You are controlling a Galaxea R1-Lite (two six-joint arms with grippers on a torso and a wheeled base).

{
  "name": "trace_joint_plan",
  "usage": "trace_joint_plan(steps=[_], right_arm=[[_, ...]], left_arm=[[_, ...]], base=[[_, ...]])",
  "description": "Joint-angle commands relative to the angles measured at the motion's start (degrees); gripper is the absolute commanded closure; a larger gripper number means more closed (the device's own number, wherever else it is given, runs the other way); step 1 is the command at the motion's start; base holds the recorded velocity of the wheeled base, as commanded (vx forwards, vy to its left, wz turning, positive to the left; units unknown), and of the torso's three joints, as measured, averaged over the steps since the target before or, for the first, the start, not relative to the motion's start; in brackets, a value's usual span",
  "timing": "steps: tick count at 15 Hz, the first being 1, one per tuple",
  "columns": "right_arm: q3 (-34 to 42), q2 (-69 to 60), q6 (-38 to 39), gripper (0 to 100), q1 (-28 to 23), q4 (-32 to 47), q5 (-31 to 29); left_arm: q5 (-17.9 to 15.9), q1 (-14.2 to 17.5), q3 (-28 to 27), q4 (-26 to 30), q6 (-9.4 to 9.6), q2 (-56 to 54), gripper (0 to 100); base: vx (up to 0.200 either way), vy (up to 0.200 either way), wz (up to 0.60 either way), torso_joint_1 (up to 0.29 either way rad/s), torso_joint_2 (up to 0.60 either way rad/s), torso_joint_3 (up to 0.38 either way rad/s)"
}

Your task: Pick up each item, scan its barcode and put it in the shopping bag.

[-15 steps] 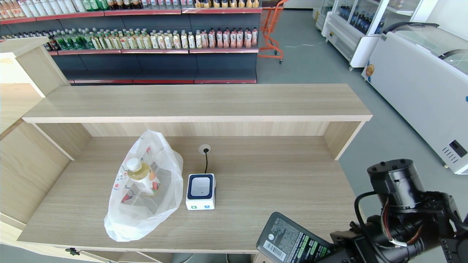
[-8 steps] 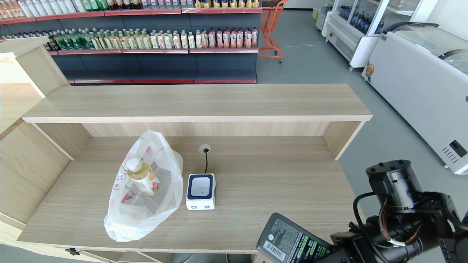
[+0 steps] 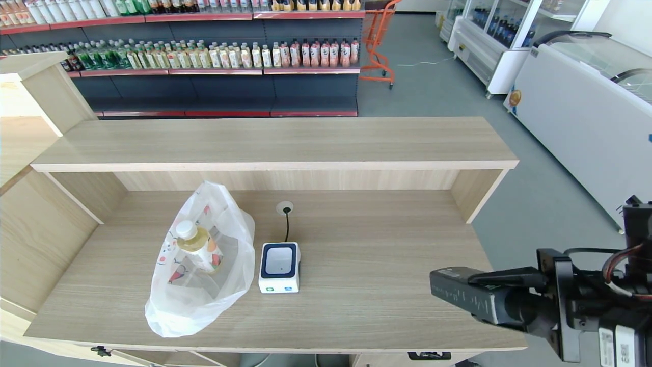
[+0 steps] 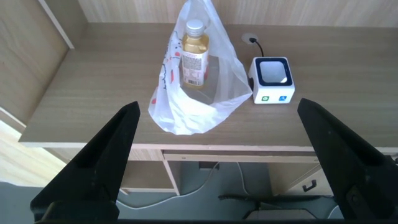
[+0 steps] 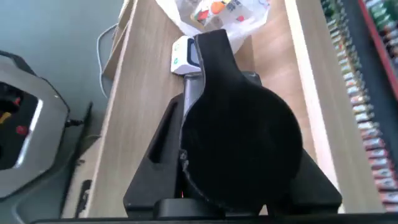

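Note:
A clear shopping bag [image 3: 201, 275] lies on the wooden counter [image 3: 367, 255] with a yellow drink bottle [image 3: 196, 247] inside it. Right beside the bag sits a white barcode scanner [image 3: 279, 266] with a dark window facing up. My right gripper [image 3: 491, 298] is shut on a dark flat package [image 3: 458, 293], held edge-on above the counter's front right corner, well right of the scanner. In the right wrist view the package [image 5: 239, 137] hides most of the counter, with the scanner [image 5: 183, 55] beyond it. My left gripper [image 4: 217, 109] is open in front of the counter, pointing towards the bag [image 4: 199, 93] and scanner [image 4: 272, 79].
A raised wooden ledge [image 3: 275, 148] runs along the counter's far side, with side walls at both ends. The scanner's cable [image 3: 287, 224] goes into a hole in the counter behind it. Shelves of bottles [image 3: 214, 53] and freezers [image 3: 580, 102] stand across the aisle.
My right arm has lifted and swung the package right, over the counter's front right corner. The package has turned from label-up to edge-on. Bag, bottle and scanner have not moved.

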Motion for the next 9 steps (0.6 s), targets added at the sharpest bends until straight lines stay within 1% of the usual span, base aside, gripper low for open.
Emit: trace_joint_plan(steps=[1,2,3,4,5,6,7,9], right_arm=[[-1.74,-5.34,16.44,100,-3.60,1.62,-0.33],[-1.74,-7.27,32.26,100,-5.89,0.82,-0.33],[-1.39,-7.62,43.68,100,-8.35,0.82,-1.03],[-1.12,-7.10,54.41,100,-10.11,0.91,-2.96],[-0.95,-6.57,60.65,100,-10.55,0.56,-4.54],[-1.56,-4.02,74.18,100,-10.90,-0.49,-7.09],[-1.39,-2.26,83.32,100,-12.04,-2.34,-7.36],[-0.16,-1.03,99.32,100,-12.57,-3.66,-7.71]], left_arm=[[-0.06,0.00,0.01,-0.01,-0.02,-0.02,0],[-0.06,0.00,0.01,-0.01,-0.02,-0.02,0],[-0.06,0.00,0.01,-0.01,-0.02,-0.02,0],[-0.06,0.00,0.01,-0.01,-0.02,-0.02,0],[-0.06,0.00,0.01,-0.01,-0.02,-0.02,0],[-0.06,0.00,0.01,-0.01,-0.02,-0.02,0],[-0.06,0.00,0.01,-0.01,-0.02,-0.02,0],[0.03,0.00,0.01,-0.01,-0.02,-0.02,0]], base=[[0.000,0.000,0.00,0.000,0.00,0.000],[0.000,0.000,0.00,0.000,0.00,0.000],[0.000,0.000,0.00,0.000,0.00,0.000],[0.000,0.000,0.00,0.000,0.00,0.000],[0.000,0.000,0.00,0.000,0.00,0.000],[0.000,0.000,0.00,0.000,0.00,0.000],[0.000,0.000,0.00,0.000,0.00,0.000],[0.000,0.000,0.00,0.000,0.00,0.000]])
